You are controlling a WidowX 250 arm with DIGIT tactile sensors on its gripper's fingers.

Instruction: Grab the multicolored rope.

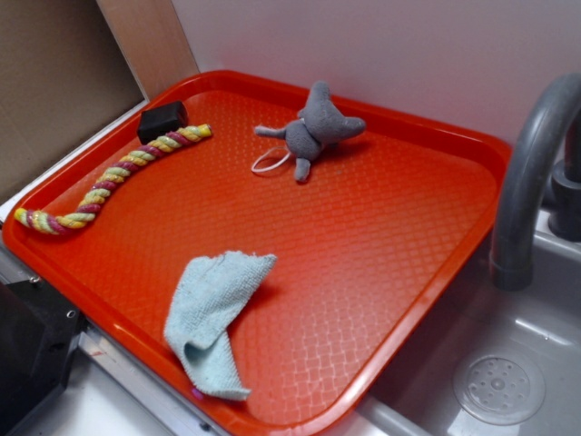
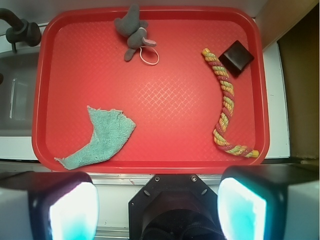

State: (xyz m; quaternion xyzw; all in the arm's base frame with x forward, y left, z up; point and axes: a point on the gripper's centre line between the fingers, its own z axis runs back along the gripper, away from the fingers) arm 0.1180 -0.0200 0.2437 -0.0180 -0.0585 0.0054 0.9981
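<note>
The multicolored rope (image 1: 113, 177), twisted yellow, pale green and maroon-pink, lies curved along the left side of the red tray (image 1: 390, 227). In the wrist view the rope (image 2: 225, 102) lies on the tray's right side, its lower end curling toward the near right corner. My gripper (image 2: 157, 210) is open and empty, high above the scene, over the counter edge just outside the tray's near rim. Its two pads (image 2: 72, 212) stand wide apart at the bottom of the wrist view. The gripper does not show in the exterior view.
A small black block (image 1: 162, 120) sits against the rope's far end. A grey plush toy (image 1: 313, 129) with a white loop lies at the tray's back. A light blue cloth (image 1: 215, 318) lies crumpled near the front. A grey faucet (image 1: 526, 173) and sink (image 1: 499, 386) stand to the right.
</note>
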